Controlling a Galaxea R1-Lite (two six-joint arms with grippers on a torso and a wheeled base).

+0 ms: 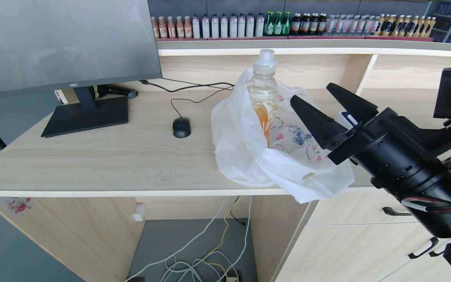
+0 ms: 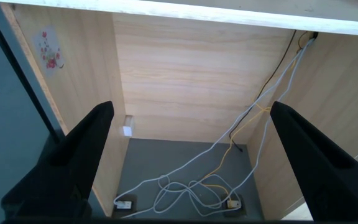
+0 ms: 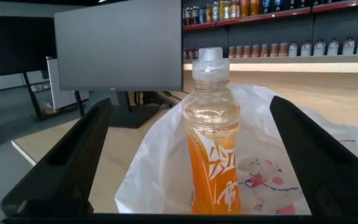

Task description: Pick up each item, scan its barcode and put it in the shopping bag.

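Now we judge the bagging step done for this item: the clear plastic bottle with the orange label point(image 1: 263, 92) stands upright inside the white plastic shopping bag point(image 1: 241, 152) on the pale wooden counter point(image 1: 112, 156). Our right gripper point(image 1: 311, 93) sits just beside the bag, jaws wide and empty. Our left gripper point(image 2: 191, 109), also spread wide, is in front of the counter at about the height of its top, holding nothing. Next we should draw the right arm clear without snagging the bag, then seek another item.
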